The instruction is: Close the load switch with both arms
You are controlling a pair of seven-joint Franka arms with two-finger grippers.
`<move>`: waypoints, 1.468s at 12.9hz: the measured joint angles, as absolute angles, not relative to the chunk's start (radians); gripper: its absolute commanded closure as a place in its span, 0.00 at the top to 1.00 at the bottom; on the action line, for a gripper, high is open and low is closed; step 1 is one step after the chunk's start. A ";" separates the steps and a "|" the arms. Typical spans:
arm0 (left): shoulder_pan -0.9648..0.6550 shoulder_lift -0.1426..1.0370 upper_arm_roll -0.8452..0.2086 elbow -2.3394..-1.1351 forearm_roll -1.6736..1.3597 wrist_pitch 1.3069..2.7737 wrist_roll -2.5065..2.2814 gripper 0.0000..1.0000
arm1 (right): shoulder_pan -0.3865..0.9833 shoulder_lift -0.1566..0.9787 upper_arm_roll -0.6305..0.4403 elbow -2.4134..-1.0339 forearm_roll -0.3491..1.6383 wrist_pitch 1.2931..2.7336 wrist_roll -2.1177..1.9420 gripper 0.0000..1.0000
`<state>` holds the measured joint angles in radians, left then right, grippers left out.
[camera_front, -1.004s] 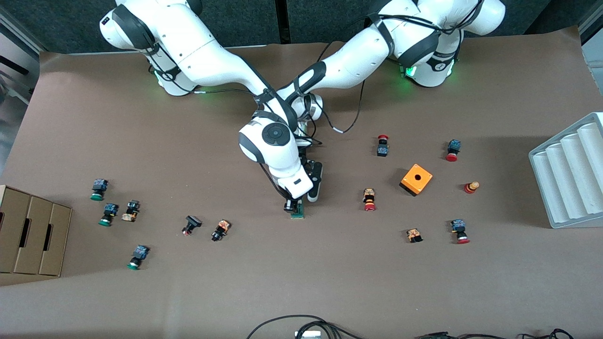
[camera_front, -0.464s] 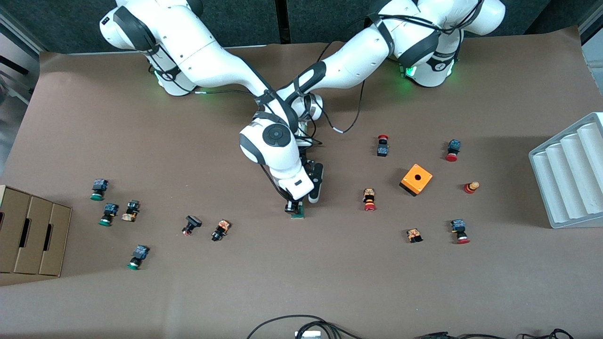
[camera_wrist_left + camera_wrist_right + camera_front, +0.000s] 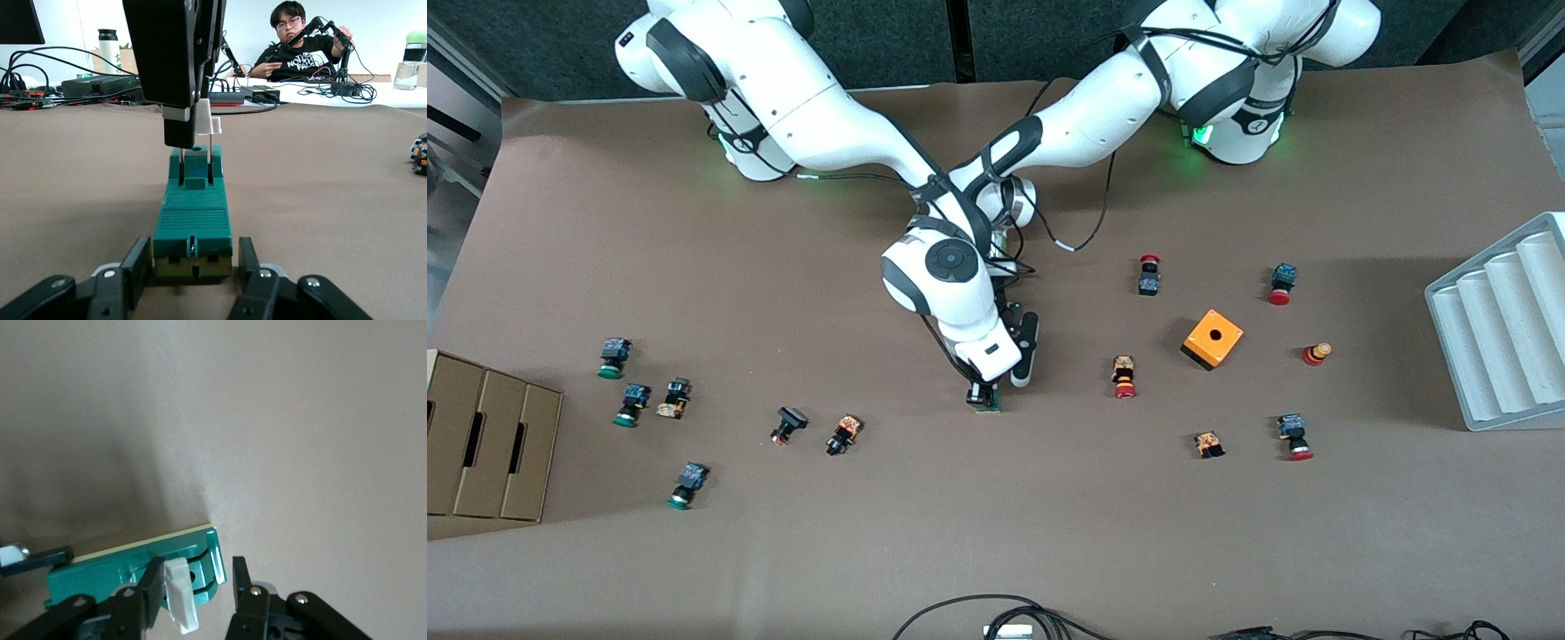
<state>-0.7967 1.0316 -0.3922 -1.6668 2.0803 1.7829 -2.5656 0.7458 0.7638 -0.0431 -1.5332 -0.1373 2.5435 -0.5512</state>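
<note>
Where the two arms cross at the middle of the table, both grippers meet on one small green block.

Left gripper [image 3: 192, 267]: low at the tabletop, its two fingers [image 3: 137, 270] clamped against the sides of one end of the load switch [image 3: 192, 220]; in the front view it is mostly hidden under the right arm's wrist.

Right gripper [image 3: 195, 590]: coming down from above onto the switch's other end, fingers part open, only one against the white lever [image 3: 180, 595]; seen from the left wrist, its black fingers [image 3: 175, 67] hang straight over the block with the lever at their tips.

Load switch: a narrow green block with a pale base, lying flat on the brown table [image 3: 996, 533] near its centre, just under the right arm's hand in the front view [image 3: 988, 402].

White lever: on top of the block at the end away from the left gripper, standing up from the green body.

Right arm [image 3: 818, 124]: reaches from its base to the centre.

Left arm [image 3: 1103, 124]: reaches from its base to the same spot, passing beneath the right arm's forearm.

Orange box [image 3: 1213, 339]: with a round hole on top, toward the left arm's end of the table, well apart from the switch.

Push buttons: red-capped ones scattered around the orange box, one [image 3: 1124, 376] between it and the switch; green-capped ones [image 3: 613, 356] toward the right arm's end.

Cardboard box [image 3: 480, 444]: at the right arm's edge of the table.

White ribbed tray [image 3: 1507, 329]: at the left arm's edge.
</note>
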 measured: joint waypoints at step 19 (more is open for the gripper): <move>-0.797 1.032 -0.392 -1.667 2.080 1.782 -2.566 0.59 | 0.740 0.761 -0.044 -1.510 -0.137 2.542 -0.551 0.48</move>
